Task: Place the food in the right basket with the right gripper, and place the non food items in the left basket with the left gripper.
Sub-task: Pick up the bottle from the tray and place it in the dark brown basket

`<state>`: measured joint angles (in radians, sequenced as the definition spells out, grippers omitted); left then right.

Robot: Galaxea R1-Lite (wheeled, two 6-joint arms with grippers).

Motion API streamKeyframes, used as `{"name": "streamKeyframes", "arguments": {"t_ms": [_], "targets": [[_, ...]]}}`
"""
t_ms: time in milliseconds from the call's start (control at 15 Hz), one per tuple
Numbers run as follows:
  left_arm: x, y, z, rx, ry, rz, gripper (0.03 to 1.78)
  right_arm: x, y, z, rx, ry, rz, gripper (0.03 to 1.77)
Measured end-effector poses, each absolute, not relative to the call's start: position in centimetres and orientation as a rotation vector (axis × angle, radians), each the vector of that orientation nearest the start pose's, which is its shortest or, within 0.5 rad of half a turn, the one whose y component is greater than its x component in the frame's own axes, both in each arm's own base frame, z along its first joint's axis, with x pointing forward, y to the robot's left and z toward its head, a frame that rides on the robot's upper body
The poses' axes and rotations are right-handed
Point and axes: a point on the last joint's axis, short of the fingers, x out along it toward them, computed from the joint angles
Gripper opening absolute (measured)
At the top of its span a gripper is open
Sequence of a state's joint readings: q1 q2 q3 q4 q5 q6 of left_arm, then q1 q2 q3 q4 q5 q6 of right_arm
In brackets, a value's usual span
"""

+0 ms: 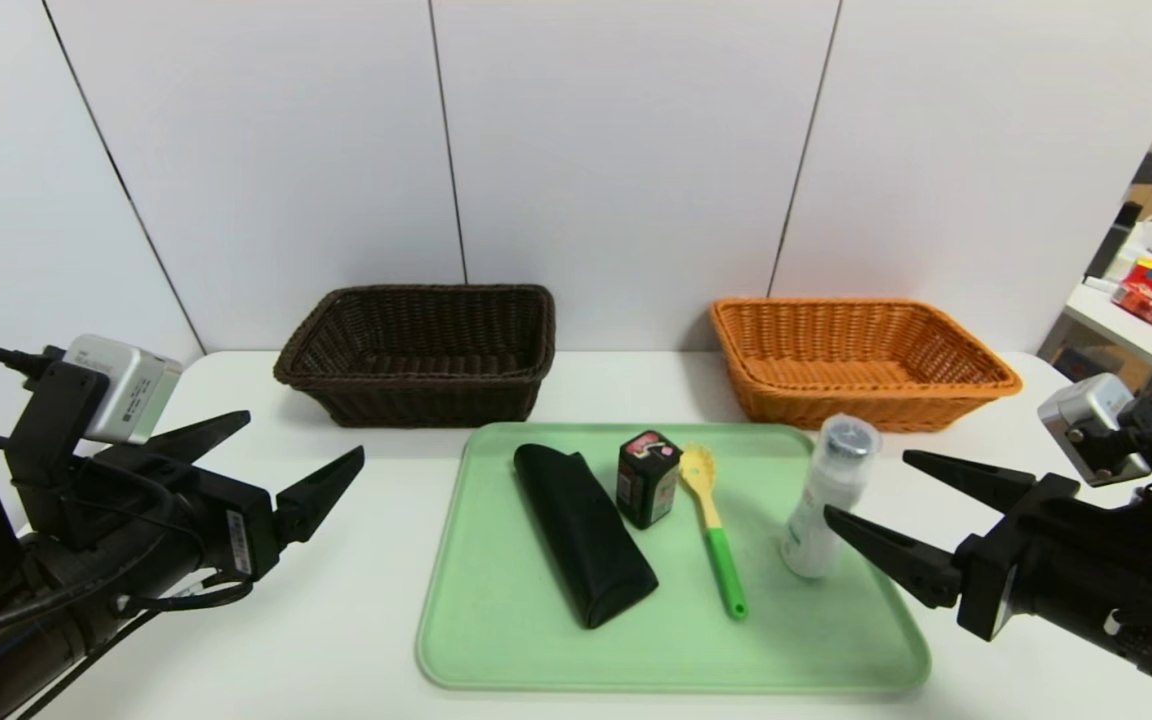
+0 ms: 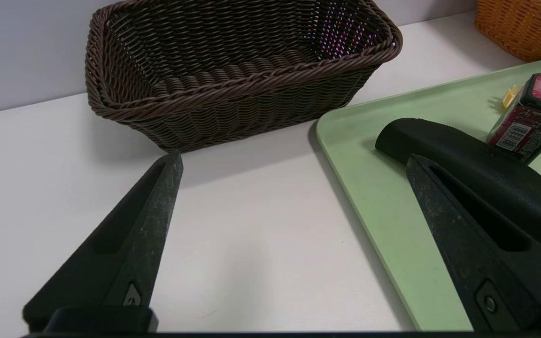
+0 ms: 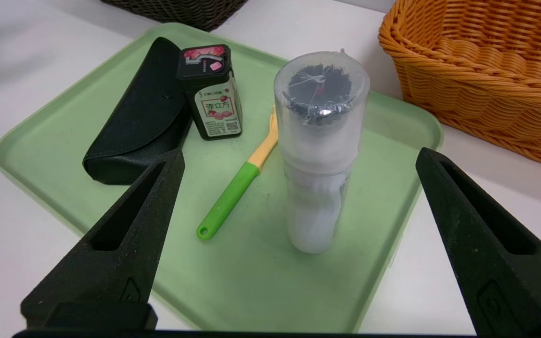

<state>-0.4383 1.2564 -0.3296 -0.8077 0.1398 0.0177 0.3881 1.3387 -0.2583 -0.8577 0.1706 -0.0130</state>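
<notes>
A small black carton [image 1: 648, 478] [image 3: 210, 92] [image 2: 531, 117] with a pink-red label, the food, stands upright on the green tray [image 1: 536, 640]. Beside it lie a long black soft case [image 1: 584, 533] [image 3: 139, 115] [image 2: 477, 169] and a yellow slotted spoon [image 1: 714, 525] [image 3: 240, 183] with a green handle. A white bottle [image 1: 826, 497] [image 3: 318, 155] with a clear cap stands near the tray's right side. The dark brown left basket [image 1: 421, 352] [image 2: 237, 70] and the orange right basket [image 1: 856, 362] [image 3: 486, 70] sit behind, both with nothing inside. My left gripper [image 1: 298, 452] [image 2: 294, 159] hovers open left of the tray. My right gripper [image 1: 866, 490] [image 3: 298, 157] hovers open at the tray's right, the bottle in front of it.
The white table [image 1: 336, 620] ends at a grey panelled wall behind the baskets. A second table [image 1: 1136, 330] with coloured items stands at the far right.
</notes>
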Motion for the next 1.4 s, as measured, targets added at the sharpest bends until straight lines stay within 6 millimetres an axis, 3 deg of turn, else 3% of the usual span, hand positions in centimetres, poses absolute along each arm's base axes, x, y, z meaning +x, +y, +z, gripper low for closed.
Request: {"name": "streamKeyframes", "arguments": {"t_ms": [1067,1400], "targets": [[15.8,-7.3,17.9,0.058,0.113,-0.308,1.69,19.8,8.9,8.7,-0.034,0.205,0.566,1.70],[15.7,-7.2,17.8,0.058,0.113,-0.304,1.69,20.7,9.2,9.2,-0.044,0.160,0.535,1.70]]}}
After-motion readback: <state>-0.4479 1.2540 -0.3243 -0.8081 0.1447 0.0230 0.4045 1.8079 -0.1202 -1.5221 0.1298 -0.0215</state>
